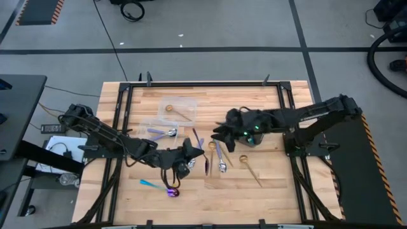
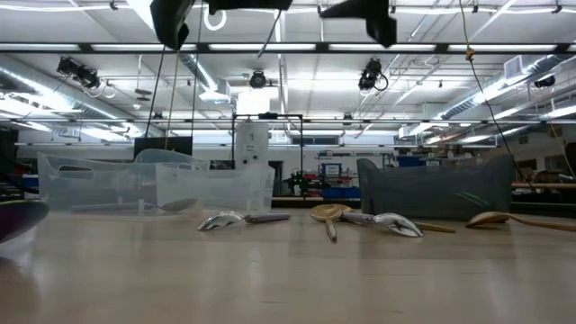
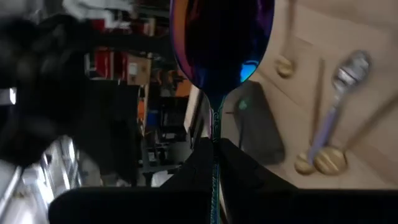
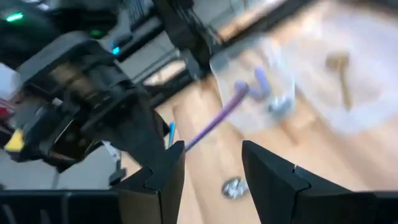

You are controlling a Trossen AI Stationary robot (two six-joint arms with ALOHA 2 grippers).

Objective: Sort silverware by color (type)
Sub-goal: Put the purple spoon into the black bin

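My left gripper hovers over the table's middle, shut on an iridescent blue-purple spoon with a teal handle. My right gripper is open just to its right, above the table, touching nothing. On the wood lie another iridescent spoon, two silver spoons with lavender handles and three gold spoons. A gold spoon lies in one clear container, and two silver spoons in another. My left gripper pinches the spoon's thin teal handle between its two fingers, a little behind the bowl. The handle runs across the fingers and the bowl sticks out to the near side. The spoon is lifted clear of the table.
Two clear plastic containers stand on the far-left part of the table. A dark grey bin sits under my right arm. A black frame runs round the table. Bare wood shows near the right near corner.
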